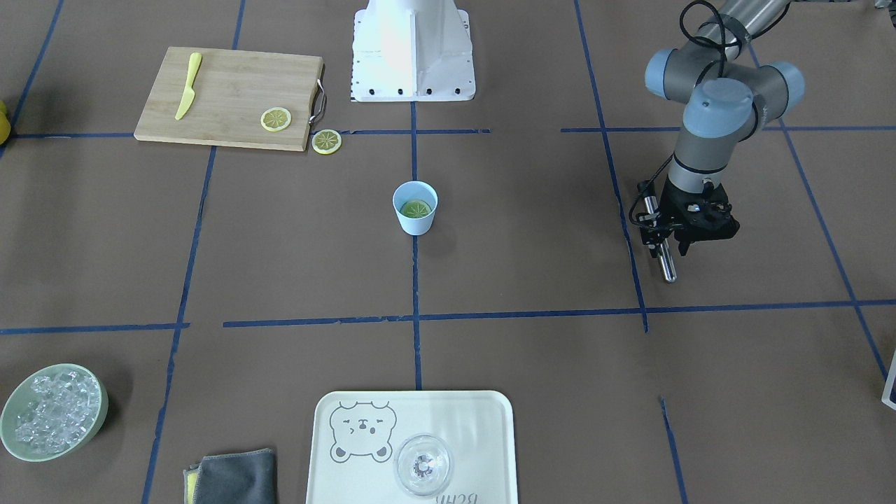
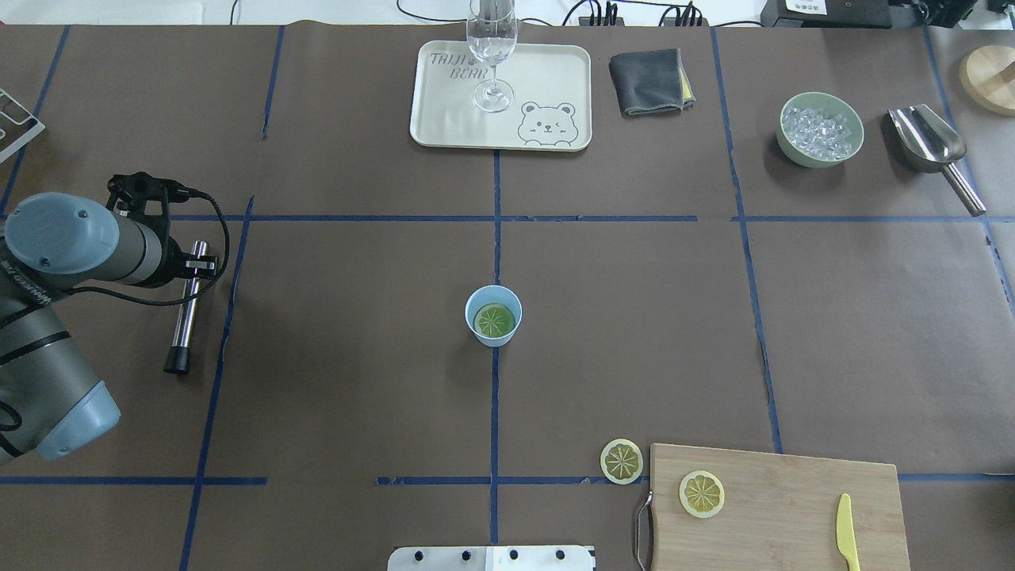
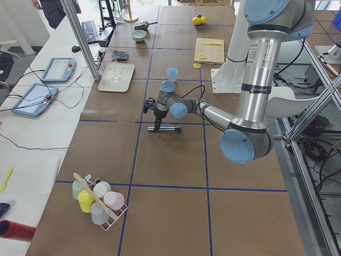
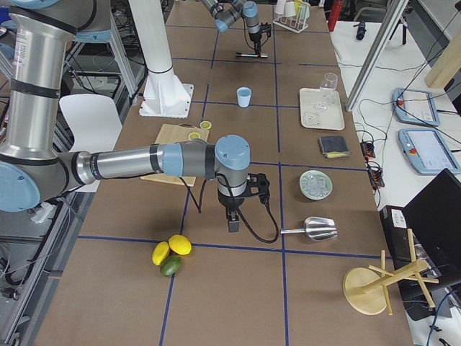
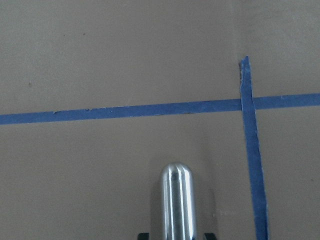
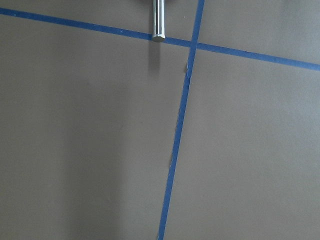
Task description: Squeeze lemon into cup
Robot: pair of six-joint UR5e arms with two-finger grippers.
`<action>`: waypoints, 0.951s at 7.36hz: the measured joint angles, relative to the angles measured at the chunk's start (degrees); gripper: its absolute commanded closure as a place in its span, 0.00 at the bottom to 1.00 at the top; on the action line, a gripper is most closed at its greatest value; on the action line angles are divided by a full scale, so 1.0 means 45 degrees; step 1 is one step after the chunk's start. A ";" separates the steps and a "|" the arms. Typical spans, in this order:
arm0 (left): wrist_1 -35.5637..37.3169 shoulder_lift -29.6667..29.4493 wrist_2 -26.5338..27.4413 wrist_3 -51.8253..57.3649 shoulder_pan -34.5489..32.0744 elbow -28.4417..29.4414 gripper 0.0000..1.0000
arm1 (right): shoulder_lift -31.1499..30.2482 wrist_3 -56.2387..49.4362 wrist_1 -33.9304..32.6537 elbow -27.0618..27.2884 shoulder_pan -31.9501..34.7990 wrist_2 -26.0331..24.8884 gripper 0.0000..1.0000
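Lemon sits where the task wants it: we see one lemon slice [image 1: 416, 208] lying flat in the bottom of the cup [image 1: 414, 224]. The cup stands upright at the centre of the table [image 2: 317, 357], a spot either arm could reach. Two spare slices are well apart from it. One [image 2: 702, 493] rests on the cutting board [image 2: 793, 507], the same board that carries the knife [image 2: 847, 543], which suits a cutting station. The other [image 2: 622, 461] lies on the table just beside the board's handle end.

The left gripper [image 1: 689, 234] points down over a metal rod [image 2: 186, 305] that lies flat on the table, far from the cup. In the left wrist view the rod's rounded end is centred, with dark tips just showing on either side. We judge that the jaws straddle it, but they stand slack and do not pinch it.

The right gripper [image 4: 233, 220] hangs near the handle of the scoop [image 4: 317, 228]. It shows only in a side view, so we cannot tell how its jaws stand.

With both arms away from the cup and a slice already inside, we judge the lemon step all but finished.
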 measured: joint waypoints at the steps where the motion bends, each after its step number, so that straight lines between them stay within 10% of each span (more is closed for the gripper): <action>1: 0.0014 0.0015 -0.0020 0.0282 -0.0044 -0.0168 0.00 | -0.0002 0.0001 0.0000 0.0000 0.0000 0.0002 0.00; 4: 0.0107 0.0881 -0.0613 0.3496 -0.1172 -0.1752 0.00 | -0.0017 -0.0008 -0.0010 0.0000 0.0006 0.0032 0.00; 7: 0.0206 0.1952 -0.3719 1.0395 -0.5852 -0.1675 0.00 | -0.0115 -0.0021 -0.0011 0.0010 0.0130 0.0129 0.00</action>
